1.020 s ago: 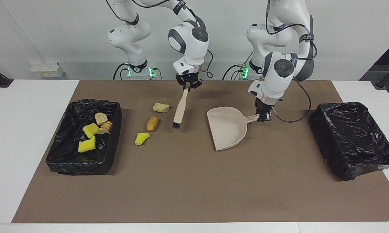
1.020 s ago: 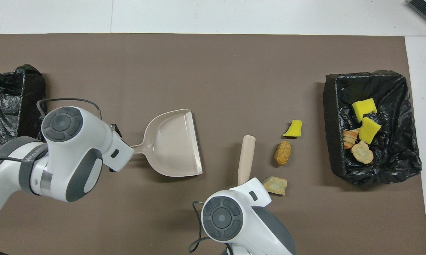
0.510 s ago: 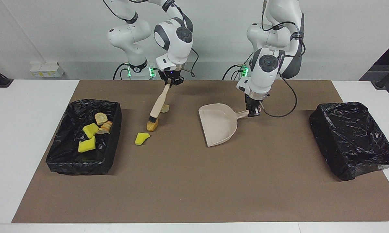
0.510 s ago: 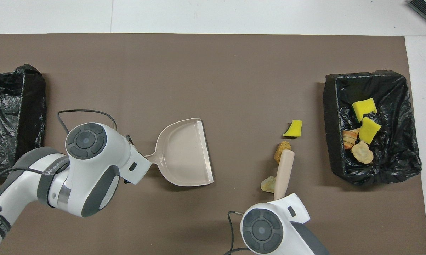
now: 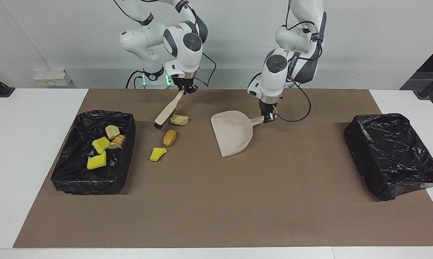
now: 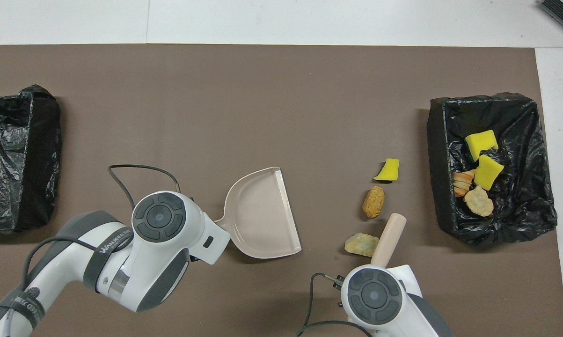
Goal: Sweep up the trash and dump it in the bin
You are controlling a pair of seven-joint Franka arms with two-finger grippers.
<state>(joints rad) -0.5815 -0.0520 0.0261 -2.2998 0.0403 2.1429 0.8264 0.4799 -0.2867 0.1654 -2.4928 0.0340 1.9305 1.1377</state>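
Three loose lumps on brown mat just below right gripper (image 5: 183, 90): tan rocky chunk (image 5: 179, 119), orange oblong lump (image 5: 169, 137), yellow spongy wedge (image 5: 157, 154). Right gripper clamps beige brush (image 5: 165, 113) by its handle, tilted, dark bristles down beside rocky chunk. Left gripper (image 5: 268, 117) grips smooth beige dustpan (image 5: 233, 132) handle. Four more lumps in crinkly black-lined bin (image 5: 94, 153) toward right arm's end. Second black-lined bin (image 5: 392, 153) beside left arm.

Three loose trash lumps (image 5: 169, 137) are strung along the brown mat (image 5: 216, 216), beside the black-lined bin (image 5: 128, 151) at the right arm's end, where four more lumps (image 5: 104, 145) are held, apparently piled together. The beige plastic dustpan (image 5: 232, 131) is placed toward the middle.
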